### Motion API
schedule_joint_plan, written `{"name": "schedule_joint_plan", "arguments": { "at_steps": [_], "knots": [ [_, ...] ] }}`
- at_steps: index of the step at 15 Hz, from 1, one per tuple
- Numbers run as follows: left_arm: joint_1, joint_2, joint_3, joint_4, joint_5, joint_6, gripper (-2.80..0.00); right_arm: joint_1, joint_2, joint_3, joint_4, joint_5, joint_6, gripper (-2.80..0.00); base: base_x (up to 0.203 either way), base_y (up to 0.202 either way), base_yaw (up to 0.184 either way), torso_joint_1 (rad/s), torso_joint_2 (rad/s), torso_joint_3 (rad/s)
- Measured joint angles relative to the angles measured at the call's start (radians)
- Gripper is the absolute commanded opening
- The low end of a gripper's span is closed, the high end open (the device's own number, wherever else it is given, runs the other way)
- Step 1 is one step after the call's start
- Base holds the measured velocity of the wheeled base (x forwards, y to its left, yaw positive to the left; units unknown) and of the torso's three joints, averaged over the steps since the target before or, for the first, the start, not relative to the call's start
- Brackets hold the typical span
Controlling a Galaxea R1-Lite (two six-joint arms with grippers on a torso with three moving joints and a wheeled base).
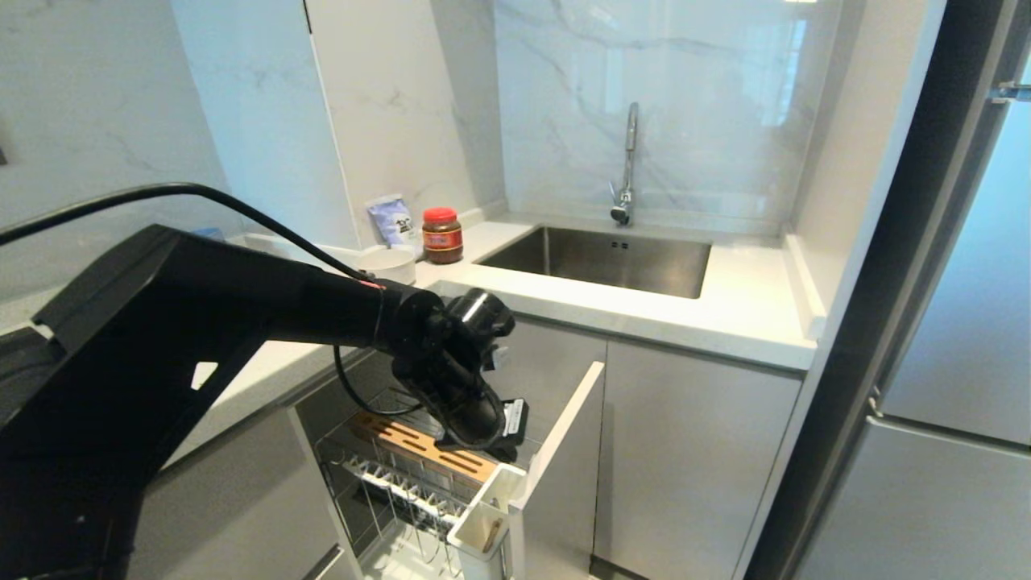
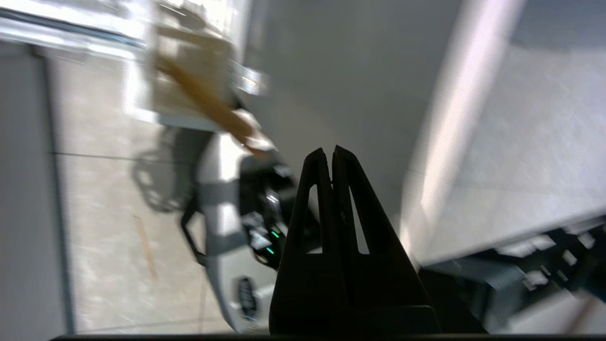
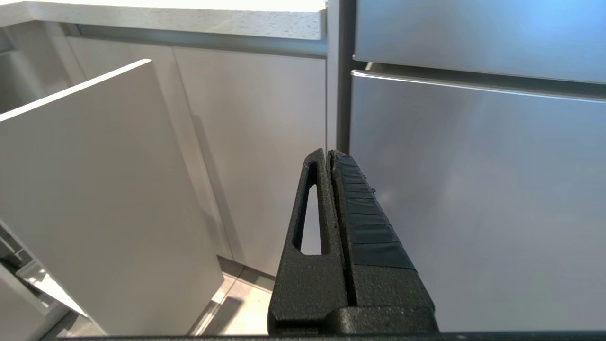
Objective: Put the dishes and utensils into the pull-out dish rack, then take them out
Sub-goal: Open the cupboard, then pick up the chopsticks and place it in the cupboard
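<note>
The robot's left arm (image 1: pixel 242 314) is big and black, with smooth flat sides and a thick round tube part going to the wrist. A thin red ring (image 1: pixel 372 283) runs around the tube. A black cable (image 1: pixel 185 193) loops over the arm, and another hangs in a curve under it. The wrist has a shiny round black cap (image 1: pixel 477 310). The left gripper (image 2: pixel 330 154) has two black pointy fingers with long holes cut in them. The right gripper (image 3: pixel 330 154) looks the same, rough and grainy, and one finger has a ridged black pad (image 3: pixel 364 222).
</note>
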Motion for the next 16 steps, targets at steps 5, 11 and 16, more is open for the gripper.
{"name": "schedule_joint_plan", "arguments": {
  "at_steps": [5,11,16],
  "knots": [
    [0.149,-0.107,-0.007,-0.003,0.081,0.111,-2.8,0.0,0.0,0.0,0.0,0.0,0.0,-2.8,0.0,0.0,0.0,0.0,0.0,0.0],
    [0.235,-0.385,-0.016,-0.009,0.084,0.118,-2.8,-0.001,0.0,0.0,0.0,0.0,0.0,-2.8,0.0,0.0,0.0,0.0,0.0,0.0],
    [0.246,-0.758,0.004,-0.002,0.082,0.124,-2.8,0.0,0.0,0.0,0.0,0.0,0.0,-2.8,0.0,0.0,0.0,0.0,0.0,0.0]
  ]
}}
